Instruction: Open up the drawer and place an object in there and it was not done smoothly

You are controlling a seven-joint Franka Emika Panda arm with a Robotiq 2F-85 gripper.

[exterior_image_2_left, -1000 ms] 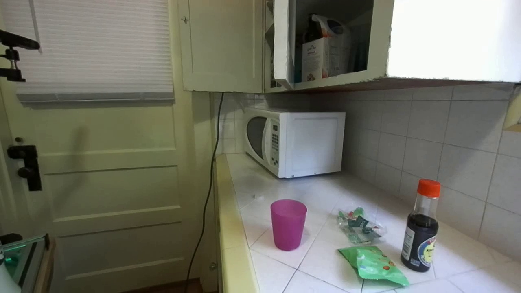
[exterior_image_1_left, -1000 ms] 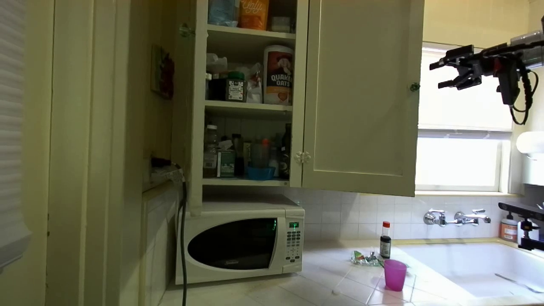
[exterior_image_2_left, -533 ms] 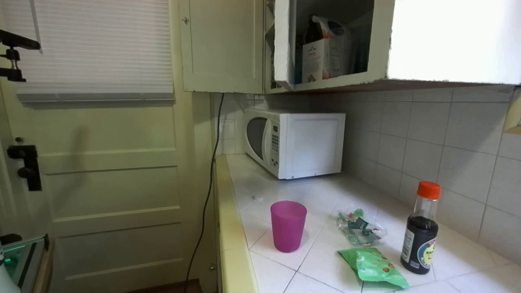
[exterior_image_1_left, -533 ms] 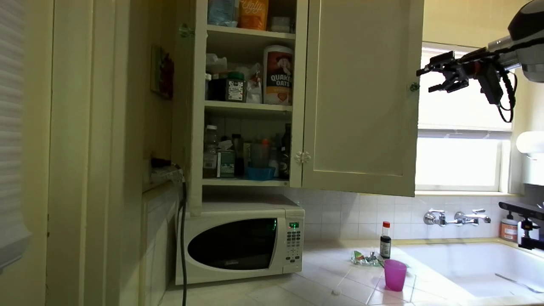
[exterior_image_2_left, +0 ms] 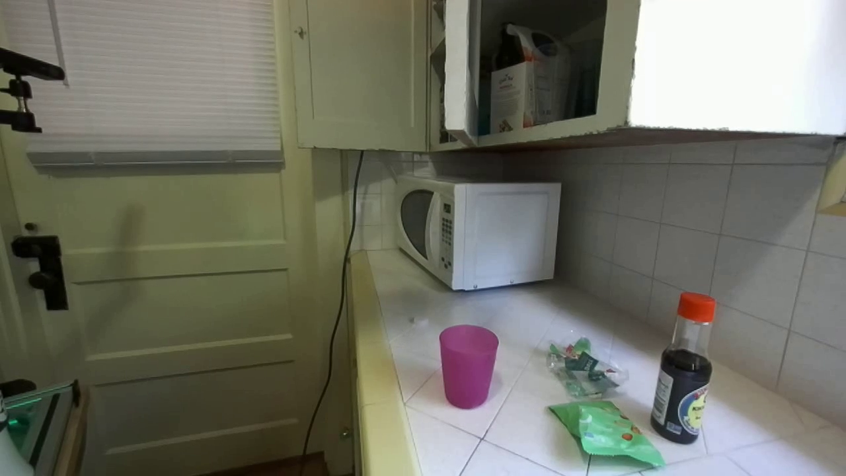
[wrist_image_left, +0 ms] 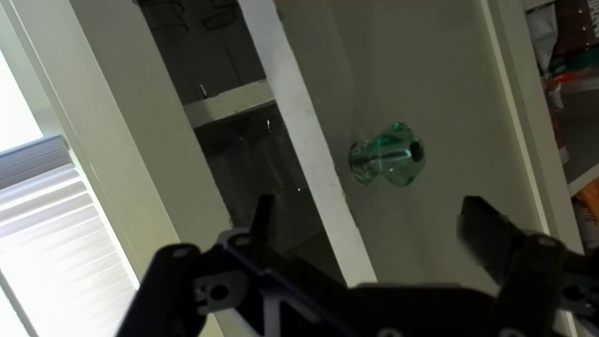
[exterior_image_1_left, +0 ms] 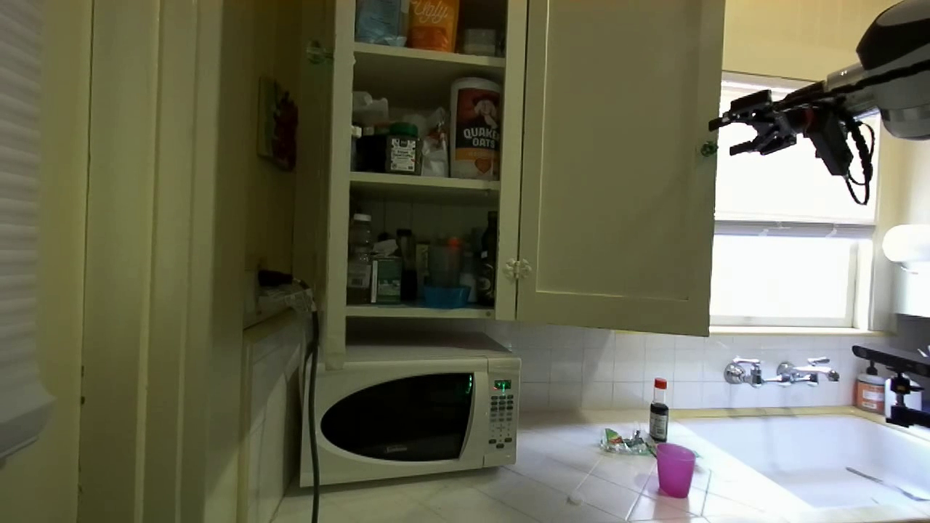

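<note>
- On shelves (exterior_image_1_left: 425,181): "Quaker Oats" canister (exterior_image_1_left: 476,131); orange bag (exterior_image_1_left: 434,27) lettered "Ugly".
- Magenta plastic cup (exterior_image_2_left: 468,369): upright on white-tiled counter (exterior_image_2_left: 519,311), mouth up, long axis vertical.
- Gripper (wrist_image_left: 369,202) spread wide near the green glass knob (wrist_image_left: 393,154) of the cream cabinet door (wrist_image_left: 449,93), which stands ajar.

Cabinet door (exterior_image_1_left: 617,160) painted cream, knob (wrist_image_left: 398,164) tinted green. Cup (exterior_image_2_left: 468,367) noted as magenta. Dark-filled bottle (exterior_image_2_left: 681,390) capped in orange-red; green packet (exterior_image_2_left: 608,433) spotted with red. Counter (exterior_image_2_left: 489,307) tiled white, edged yellow. Tool (wrist_image_left: 368,202) black.

cup (exterior_image_2_left: 468,367) on counter (exterior_image_2_left: 512,430), near bottle (exterior_image_2_left: 683,380)
</note>
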